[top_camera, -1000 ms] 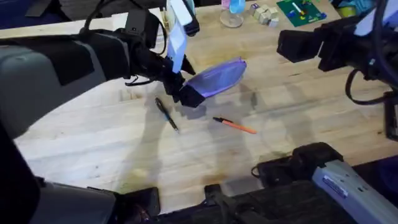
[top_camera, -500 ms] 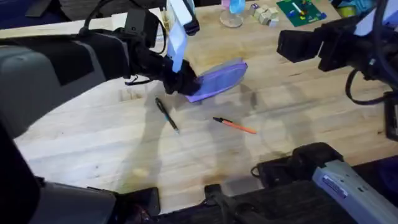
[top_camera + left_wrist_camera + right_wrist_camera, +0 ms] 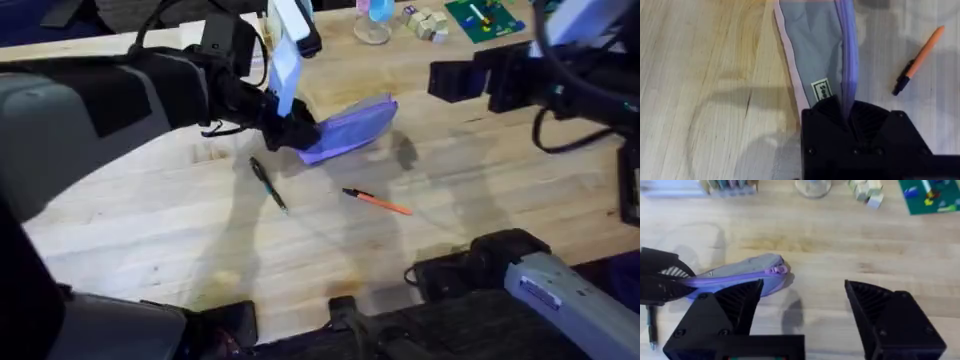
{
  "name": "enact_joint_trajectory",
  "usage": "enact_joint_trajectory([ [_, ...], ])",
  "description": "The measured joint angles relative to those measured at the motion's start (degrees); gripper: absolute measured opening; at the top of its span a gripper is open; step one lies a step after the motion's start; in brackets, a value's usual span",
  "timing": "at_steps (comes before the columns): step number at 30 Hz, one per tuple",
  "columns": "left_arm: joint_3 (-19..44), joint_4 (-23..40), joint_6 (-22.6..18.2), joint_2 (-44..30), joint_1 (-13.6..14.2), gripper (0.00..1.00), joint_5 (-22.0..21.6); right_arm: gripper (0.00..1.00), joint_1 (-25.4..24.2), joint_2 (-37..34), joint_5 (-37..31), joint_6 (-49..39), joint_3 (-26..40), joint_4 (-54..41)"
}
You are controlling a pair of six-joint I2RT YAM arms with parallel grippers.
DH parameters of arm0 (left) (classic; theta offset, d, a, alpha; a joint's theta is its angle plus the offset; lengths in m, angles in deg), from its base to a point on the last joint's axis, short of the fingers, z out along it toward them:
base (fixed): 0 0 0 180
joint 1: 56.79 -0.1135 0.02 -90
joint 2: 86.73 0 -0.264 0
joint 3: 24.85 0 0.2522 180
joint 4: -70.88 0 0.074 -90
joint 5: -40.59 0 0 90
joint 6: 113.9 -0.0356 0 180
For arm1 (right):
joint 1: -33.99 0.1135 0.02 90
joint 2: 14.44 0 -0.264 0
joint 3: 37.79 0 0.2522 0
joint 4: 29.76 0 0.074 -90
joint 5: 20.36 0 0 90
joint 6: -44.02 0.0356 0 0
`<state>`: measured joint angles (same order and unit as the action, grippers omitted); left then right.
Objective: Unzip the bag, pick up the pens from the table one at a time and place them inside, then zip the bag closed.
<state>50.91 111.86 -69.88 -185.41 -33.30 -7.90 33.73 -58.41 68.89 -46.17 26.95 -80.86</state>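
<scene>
We judge the main risk to be the pouch sliding or twisting when the zipper is pulled. The bench (image 3: 480, 200) is smooth wood, and the lavender pencil pouch (image 3: 350, 128) is soft and anchored at one end only, so a pull along the zipper could drag the fabric instead of running the slider. The pouch lies towards the far edge of the bench, about midway along it, one end lifted slightly where the left hand (image 3: 292, 132) pinches it, its jaws pressed together on the fabric. The right hand (image 3: 802, 305) hovers with its fingers spread wide well above the bench, some way to the right of the pouch's free end, touching nothing. If it closes on cloth rather than on the zipper pull (image 3: 778, 270), we expect the pouch to bunch up and stay shut.

The zipper looks closed along the length we can see, the pull sitting at the free end, so we take the pouch to hold no pens.

The black pen (image 3: 268, 185) and the orange pen (image 3: 378, 202) both lie on the bare bench nearer the front edge than the pouch, well apart from each other. A careless sweep of the pouch could roll either one away.
</scene>
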Motion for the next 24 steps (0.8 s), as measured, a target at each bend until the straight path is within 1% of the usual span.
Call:
enact_joint_trajectory([
  [2,0.0,0.0,0.0,0.0,0.0,0.044,0.0,0.995,-0.7,-2.3,0.8,0.0,0.0,0.0],
  [3,0.0,0.0,0.0,0.0,0.0,0.044,0.0,0.996,-3.5,-5.5,3.3,0.0,0.2,0.0],
  [7,0.0,0.0,0.0,0.0,0.0,0.044,0.0,0.996,-9.5,-9.9,9.1,0.0,1.3,0.0],
  [12,0.0,0.0,0.0,0.0,0.0,0.044,0.0,0.996,-18.3,-16.0,20.7,-2.0,1.9,0.0],
  [15,0.0,0.0,0.0,0.0,0.0,0.043,0.0,0.996,-22.4,-20.4,28.1,-4.2,1.9,0.0],
  [17,0.0,0.0,0.0,0.0,0.0,0.043,0.0,0.996,-24.6,-23.5,33.0,-5.8,1.9,0.0],
  [20,0.0,0.0,0.0,0.0,0.0,0.043,0.0,0.996,-26.6,-27.2,39.2,-7.9,1.9,0.0],
  [24,0.0,0.0,0.0,0.0,0.0,0.043,0.0,0.996,-27.4,-31.6,45.8,-10.2,1.9,0.0],
])
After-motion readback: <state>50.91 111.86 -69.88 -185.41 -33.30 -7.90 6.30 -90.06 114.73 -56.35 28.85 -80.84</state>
